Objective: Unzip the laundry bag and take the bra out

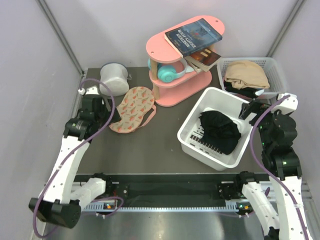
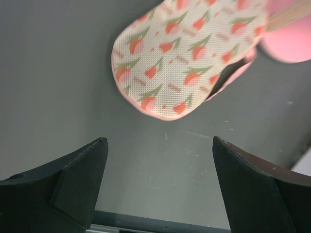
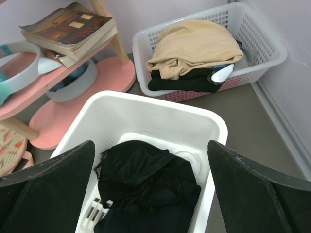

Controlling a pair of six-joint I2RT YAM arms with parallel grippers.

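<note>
Your left gripper (image 2: 159,140) hangs over the dark table (image 1: 150,150) with its fingers spread wide and nothing between them, just short of the rounded near end of the laundry bag (image 1: 134,109) and not touching it. Behind it, a white-grey cylindrical container (image 1: 114,78) stands at the back left. The laundry bag lies flat beside that container, its far end up against the foot of the pink shelf (image 1: 160,42). In the left wrist view a dark gap shows along one edge of the bag, though you cannot tell there how far the zip runs. The shelf carries books (image 1: 193,35) on its top tier and teal headphones (image 1: 169,72) below. To its right, the white bin (image 1: 195,112) holds a black garment (image 1: 220,131). Behind the bin, a slotted white basket (image 1: 274,70) is filled with a beige garment (image 1: 246,72) on darker clothes. Your right gripper (image 3: 149,143) hovers above the bin's right side, fingers held wide apart and empty.
</note>
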